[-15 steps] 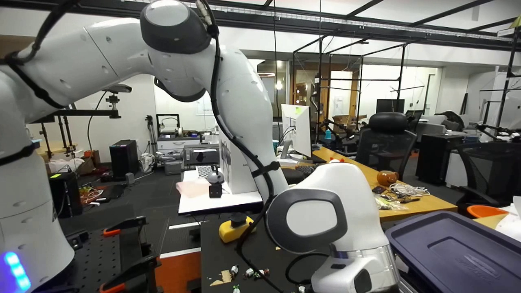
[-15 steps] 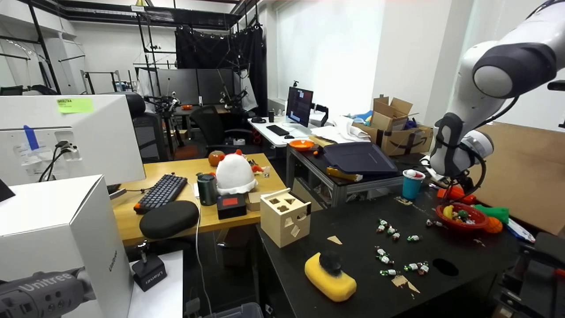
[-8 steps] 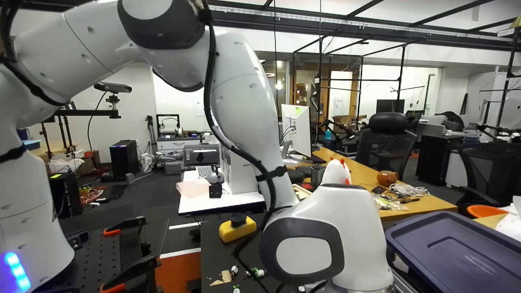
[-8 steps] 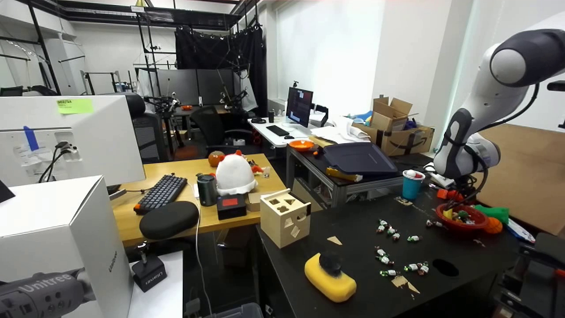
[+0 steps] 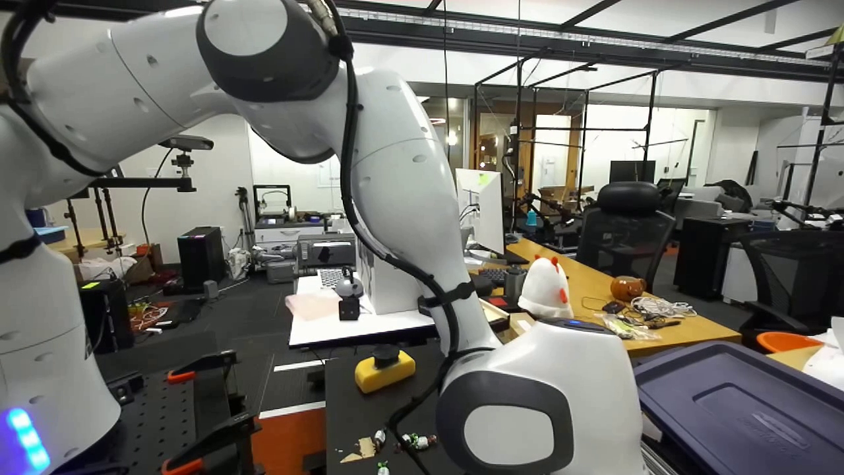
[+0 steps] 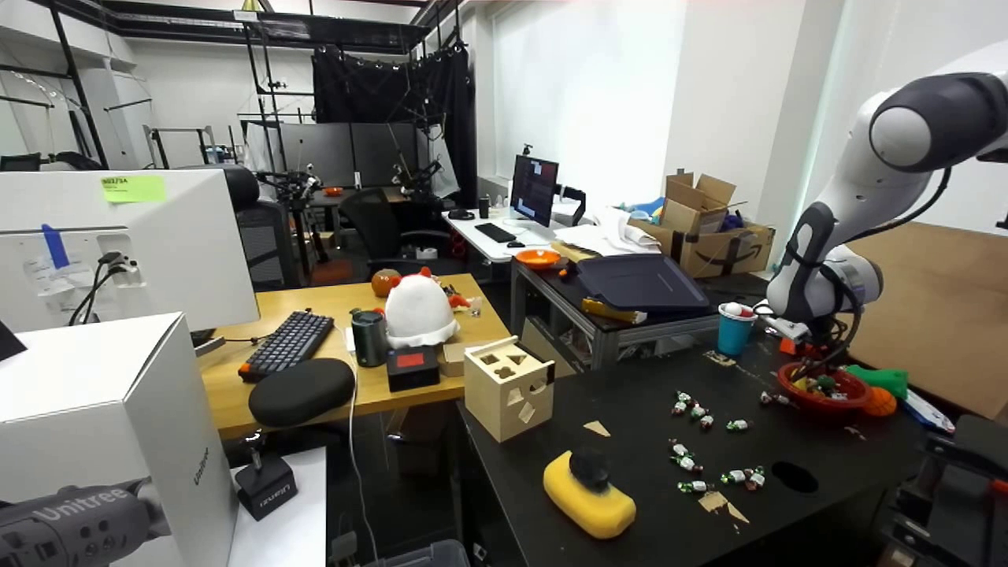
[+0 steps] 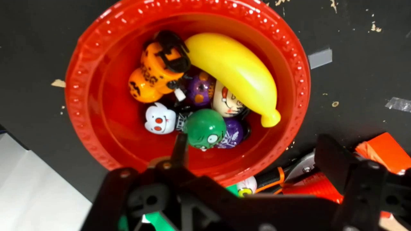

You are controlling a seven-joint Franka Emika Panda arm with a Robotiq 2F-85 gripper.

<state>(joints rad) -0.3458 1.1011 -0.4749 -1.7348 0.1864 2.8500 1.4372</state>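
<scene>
Red bowl [image 7: 83, 96] sits on the dark tabletop [image 7: 32, 70], and you've got the gripper [image 7: 253, 144] by its rim in the wrist view — spread wide, nothing held AFAICT. One finger [image 7: 180, 149] overlaps the bowl just below the green toy [image 7: 204, 126]; the opposite finger [image 7: 332, 157] is out past the rim, near an orange piece [image 7: 390, 150] outside the bowl. Height over the bowl: small, b/c the second exterior view shows the fingers just above it. Inside the bowl you have the yellow banana [image 7: 237, 70] along one wall, the orange figure [image 7: 157, 72] across from it, the white toy [image 7: 159, 118] beside the green one, plus a few other toys [image 7: 226, 102] packed btwn them. Step in hand reads as lining up, pre-grasp, IMO. Next move prob. calls for choosing one item, then shifting until both fingers straddle it w/ the rim out of the way, before you go down and close. If it's the banana, turn so the fingers span its narrow width — it looks smooth, so a pinch near an end might slip. For the green toy, mind the neighbours: they're packed tight and could get nudged. Wrapped candies [image 6: 693, 487] lie about the tabletop too, a few near the bowl in an exterior view.
</scene>
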